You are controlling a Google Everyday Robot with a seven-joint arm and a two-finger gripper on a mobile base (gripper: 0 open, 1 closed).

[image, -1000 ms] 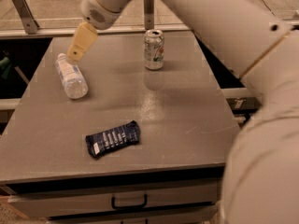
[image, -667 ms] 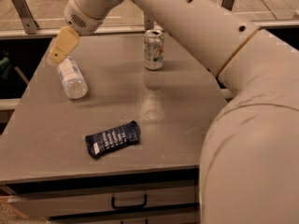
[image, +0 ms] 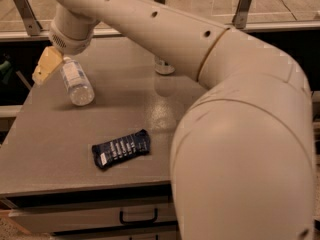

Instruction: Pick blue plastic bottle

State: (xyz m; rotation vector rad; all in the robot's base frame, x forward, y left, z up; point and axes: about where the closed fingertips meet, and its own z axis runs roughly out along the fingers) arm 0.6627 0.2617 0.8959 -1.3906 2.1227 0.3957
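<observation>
just right of the gripper [image: 47, 64], at the far left edge of the tabletop [image: 60, 149], lies the blue plastic bottle [image: 77, 81]; whether the gripper is open or closed, i cannot tell.

Lab/office: gray drawer cabinet [image: 60, 149], railing [image: 245, 6]; tool [image: 44, 70] @ left edge.

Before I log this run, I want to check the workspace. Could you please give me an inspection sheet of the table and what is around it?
Surface: grey table, with a drawer below.
Job's things: water bottle lying on its side at the rear left, cap toward the gripper.
Clutter: dark blue snack wrapper near the front; can at the rear, mostly hidden by the arm.
Grippers: gripper at the bottle's cap end, by the table's left edge; contact unclear.
Cables: a thin dark one on the floor beyond the railing.
Surroundings: metal railing behind the table.
</observation>
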